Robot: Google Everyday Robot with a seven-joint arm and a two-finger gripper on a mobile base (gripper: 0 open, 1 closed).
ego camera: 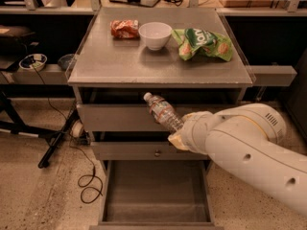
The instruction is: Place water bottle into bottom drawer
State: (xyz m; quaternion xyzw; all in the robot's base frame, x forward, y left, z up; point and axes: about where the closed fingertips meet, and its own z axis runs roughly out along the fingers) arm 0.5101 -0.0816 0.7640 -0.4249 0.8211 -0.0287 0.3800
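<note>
The bottle is clear, crinkly plastic with a white cap and a pale label with red marks. It hangs in the air in front of the top drawer, tilted, cap up and to the left. Its base disappears into the gripper, which is clenched on it just in front of the gap between the two upper drawers. Only a yellowish tip of the gripper shows; the rest is hidden behind the arm, a smooth, rounded white shell that comes in from the right and is cut off at the edge.

Below and apart from the bottle, the bottom drawer stands pulled out, a deep rectangular tray of plain grey metal; its front is cut off by the lower edge. The middle drawer carries a small round knob.

On the flat grey cabinet top sit a crumpled red packet, a round white bowl and a wrinkled green bag. A thin black cable loops over the speckled floor at left.
</note>
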